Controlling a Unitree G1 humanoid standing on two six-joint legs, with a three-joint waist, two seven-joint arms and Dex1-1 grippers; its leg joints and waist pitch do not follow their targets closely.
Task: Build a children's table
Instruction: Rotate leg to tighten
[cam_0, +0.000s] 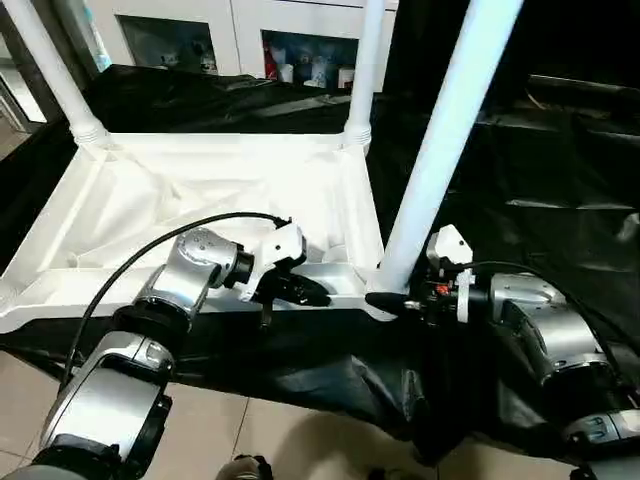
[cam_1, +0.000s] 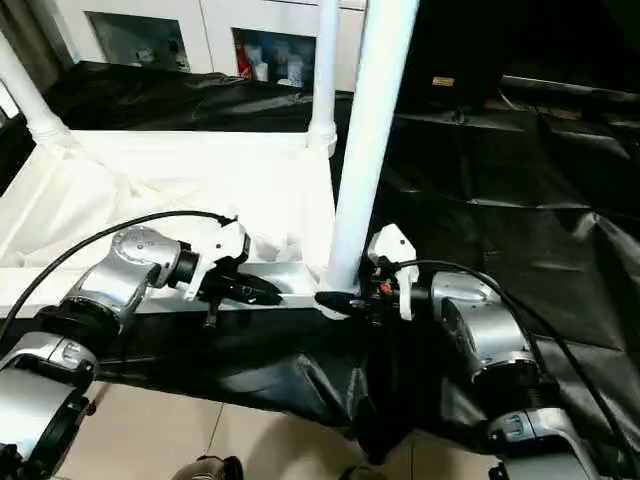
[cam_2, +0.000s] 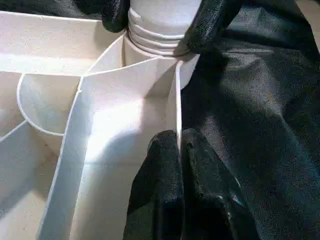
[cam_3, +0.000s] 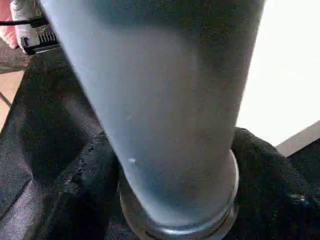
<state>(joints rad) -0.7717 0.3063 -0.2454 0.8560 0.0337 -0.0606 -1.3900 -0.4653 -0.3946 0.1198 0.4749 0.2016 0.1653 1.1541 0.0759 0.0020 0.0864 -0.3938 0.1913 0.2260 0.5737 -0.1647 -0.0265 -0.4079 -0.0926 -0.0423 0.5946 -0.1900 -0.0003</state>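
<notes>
I see the table top (cam_0: 150, 200) lying upside down on black sheeting (cam_0: 540, 190). My left gripper (cam_2: 179, 142) pinches its near rim wall, fingers pressed together. My right gripper (cam_0: 385, 300) straddles the near-corner leg (cam_0: 440, 150) at its socket, fingers spread around it.
</notes>
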